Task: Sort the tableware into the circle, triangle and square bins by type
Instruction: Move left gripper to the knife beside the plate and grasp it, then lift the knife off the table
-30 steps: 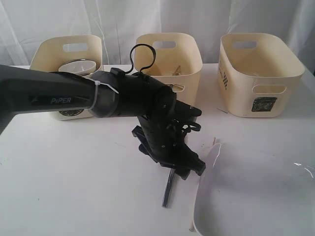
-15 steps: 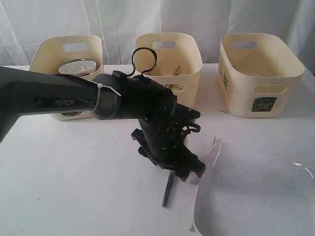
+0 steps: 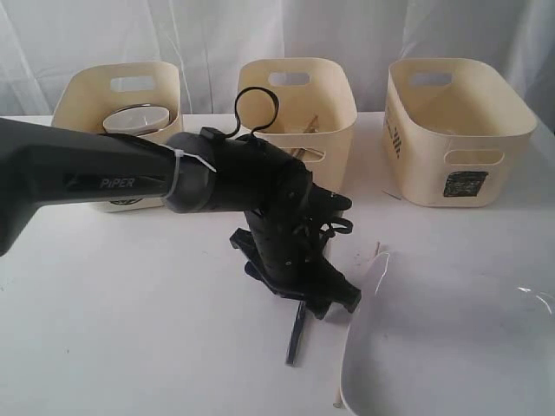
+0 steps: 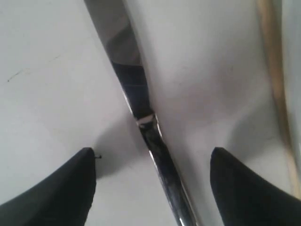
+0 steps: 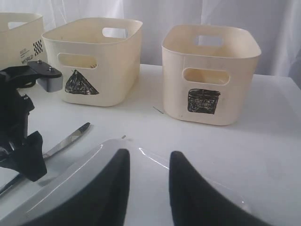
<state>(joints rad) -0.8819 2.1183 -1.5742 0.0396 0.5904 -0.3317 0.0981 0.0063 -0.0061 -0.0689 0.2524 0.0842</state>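
Observation:
A steel knife (image 3: 297,338) lies on the white table, just left of the large white square plate (image 3: 451,347). My left gripper (image 3: 310,305) reaches across the middle and points down over it. In the left wrist view the knife (image 4: 136,99) runs between the open gripper's (image 4: 151,150) fingers, touching neither. A wooden chopstick (image 4: 275,80) lies beside it. My right gripper (image 5: 149,154) hovers over the plate (image 5: 70,183), jaws apart with nothing between them. The circle bin (image 3: 117,95), triangle bin (image 3: 334,104) and square bin (image 3: 460,130) stand along the back.
A steel bowl (image 3: 139,119) sits in the circle bin. Chopsticks (image 3: 308,126) show in the triangle bin. The left arm (image 3: 104,178) spans the table's left half. The plate fills the front right corner.
The left arm has shifted very slightly over the knife. The knife, the plate and the bins have not moved.

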